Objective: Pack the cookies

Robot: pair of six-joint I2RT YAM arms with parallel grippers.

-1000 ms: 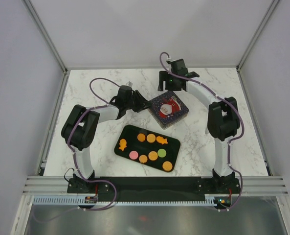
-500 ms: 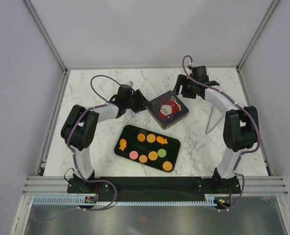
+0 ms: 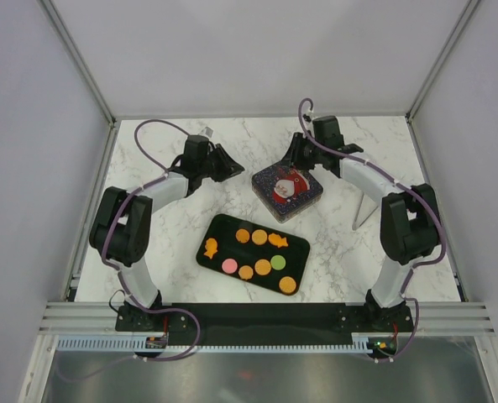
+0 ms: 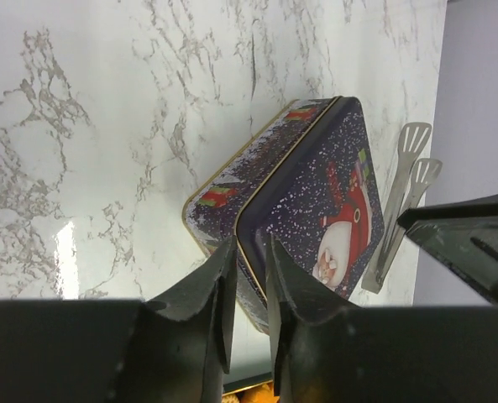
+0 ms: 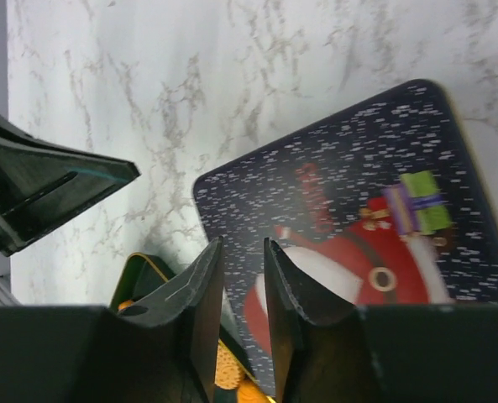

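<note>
White marble tabletop (image 3: 341, 252) filled the floor of a pale-walled enclosure in front of you. Your cookies (image 3: 263, 267), orange, pink and green rounds with two orange fish shapes, sat on a black tray (image 3: 253, 253) near the front centre, with neither arm touching them. Just behind the tray stood a dark blue tin (image 3: 288, 188), lid on, with a Santa figure printed on top. Your left end effector (image 3: 230, 168) hovered to the left of the tin, fingers narrowly parted and empty. Your right end effector (image 3: 297, 155) hung over the tin's far edge, fingers also a narrow gap apart, gripping nothing. Metal tongs (image 3: 364, 210) lay to the right of the tin.
</note>
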